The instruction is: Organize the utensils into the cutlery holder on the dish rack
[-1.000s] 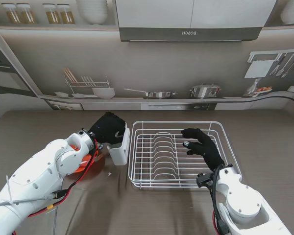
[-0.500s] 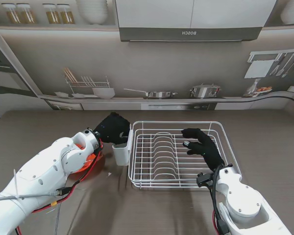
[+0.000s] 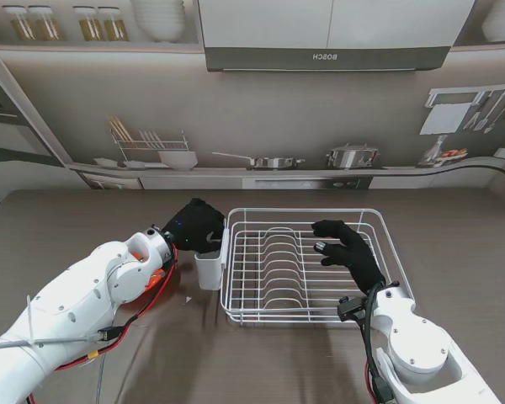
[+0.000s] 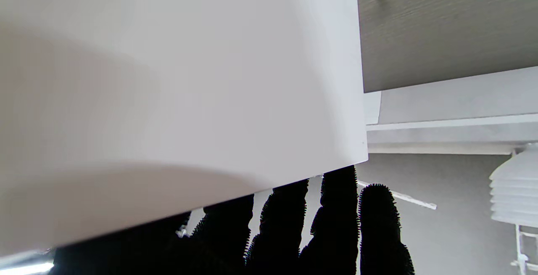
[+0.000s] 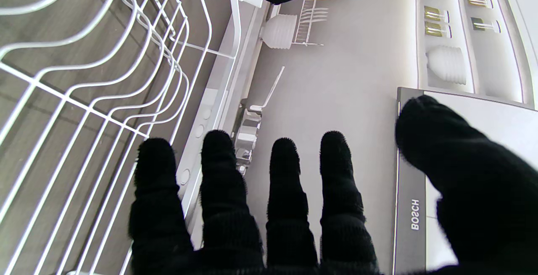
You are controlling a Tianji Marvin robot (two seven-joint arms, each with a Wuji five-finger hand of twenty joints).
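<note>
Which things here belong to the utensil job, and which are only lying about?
For the job:
- white cutlery holder, held by the left hand
- wire dish rack
- right hand, open over the rack

Lying about:
- orange dish by the left arm; no utensils visible

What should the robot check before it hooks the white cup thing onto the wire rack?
1. Left hand holding the white cutlery holder: ok, fingers wrap its top.
2. Holder beside the dish rack on its left edge: ok.
3. Holder actually hooked on the wire: cannot tell.
4. Holder upright: ok, roughly.
5. Right hand out of the way: ok, open over the rack's right part, holding nothing.
6. Utensils ready to load: not ok, none visible on the table.
</note>
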